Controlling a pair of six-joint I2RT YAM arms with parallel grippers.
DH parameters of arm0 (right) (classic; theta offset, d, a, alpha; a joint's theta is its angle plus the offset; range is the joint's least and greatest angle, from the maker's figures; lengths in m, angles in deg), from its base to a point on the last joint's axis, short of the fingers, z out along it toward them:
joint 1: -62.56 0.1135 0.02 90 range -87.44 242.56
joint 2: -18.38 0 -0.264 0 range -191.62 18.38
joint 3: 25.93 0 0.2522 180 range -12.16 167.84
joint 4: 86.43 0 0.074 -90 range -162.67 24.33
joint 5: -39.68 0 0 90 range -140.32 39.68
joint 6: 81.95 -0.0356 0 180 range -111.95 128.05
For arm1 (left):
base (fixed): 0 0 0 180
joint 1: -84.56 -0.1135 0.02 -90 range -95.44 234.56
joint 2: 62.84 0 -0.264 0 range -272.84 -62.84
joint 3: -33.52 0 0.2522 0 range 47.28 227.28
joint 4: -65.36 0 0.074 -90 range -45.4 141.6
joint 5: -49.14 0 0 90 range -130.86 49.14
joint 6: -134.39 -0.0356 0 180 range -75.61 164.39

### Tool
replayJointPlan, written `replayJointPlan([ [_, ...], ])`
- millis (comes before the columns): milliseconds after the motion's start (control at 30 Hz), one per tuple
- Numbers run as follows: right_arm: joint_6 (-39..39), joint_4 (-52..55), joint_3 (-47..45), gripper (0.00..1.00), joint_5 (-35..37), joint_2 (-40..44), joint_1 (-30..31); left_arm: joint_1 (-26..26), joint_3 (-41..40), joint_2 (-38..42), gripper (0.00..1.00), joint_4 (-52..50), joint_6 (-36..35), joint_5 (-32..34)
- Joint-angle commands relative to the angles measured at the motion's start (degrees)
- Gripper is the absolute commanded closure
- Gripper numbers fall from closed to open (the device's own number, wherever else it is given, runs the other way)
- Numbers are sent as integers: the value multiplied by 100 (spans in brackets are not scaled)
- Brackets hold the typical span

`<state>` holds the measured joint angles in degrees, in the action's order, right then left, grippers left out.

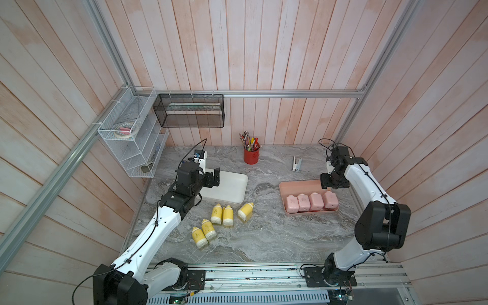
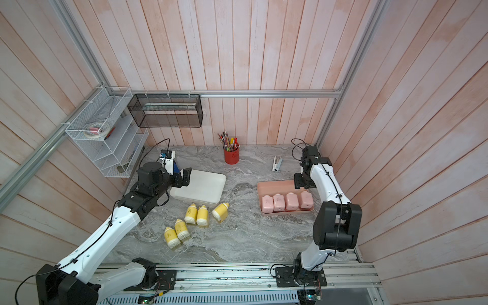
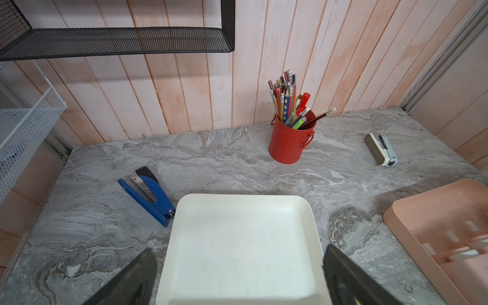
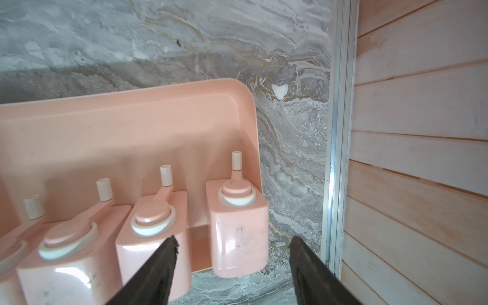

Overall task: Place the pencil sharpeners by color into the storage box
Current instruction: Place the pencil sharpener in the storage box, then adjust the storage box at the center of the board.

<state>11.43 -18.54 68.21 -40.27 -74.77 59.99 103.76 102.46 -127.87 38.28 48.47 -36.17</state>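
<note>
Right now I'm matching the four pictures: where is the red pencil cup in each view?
Both top views: red pencil cup against the back wall, mid-table.
Left wrist: cup beyond the white tray, by the wall.
Right wrist: not in it.
Shared landmark: pink tray, in all four.

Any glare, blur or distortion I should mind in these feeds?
Right wrist view: white glare patches on the glossy pink sharpeners. Left wrist view: white tray looks washed out, little texture. Both top views: wall planks bow from the wide lens; yellow sharpeners slightly soft.
</note>
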Motion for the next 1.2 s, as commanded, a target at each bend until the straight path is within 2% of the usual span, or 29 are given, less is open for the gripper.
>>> replayJointPlan([
  [0, -217, -75, -90, 30, 131, 313, 182, 25, 151, -76, 0, -39, -12, -125],
  [267, -533, -266, -243, 31, 124, 948, 1007, 25, 228, -302, 0, -107, -12, -307],
  [500, -1204, -390, -236, 35, -36, 1330, 1757, 28, 513, -695, 0, -390, -127, -330],
  [700, -1901, -685, -298, 42, -616, 1483, 2213, 21, 977, -1267, 0, -1036, -617, 22],
  [833, -2245, -951, -298, 45, -923, 1296, 2534, -38, 1362, -1717, 0, -1505, -944, 169],
  [933, -2354, -975, -111, 46, -816, 953, 2815, -244, 1678, -2015, 5, -1781, -925, 91],
  [1000, -2337, -1033, -24, 46, -886, 734, 2961, -574, 1914, -2187, 13, -2008, -779, -328],
  [1167, -2357, -1434, -240, 47, -1129, 579, 3109, -1161, 2298, -2633, 14, -2446, -698, -834],
])
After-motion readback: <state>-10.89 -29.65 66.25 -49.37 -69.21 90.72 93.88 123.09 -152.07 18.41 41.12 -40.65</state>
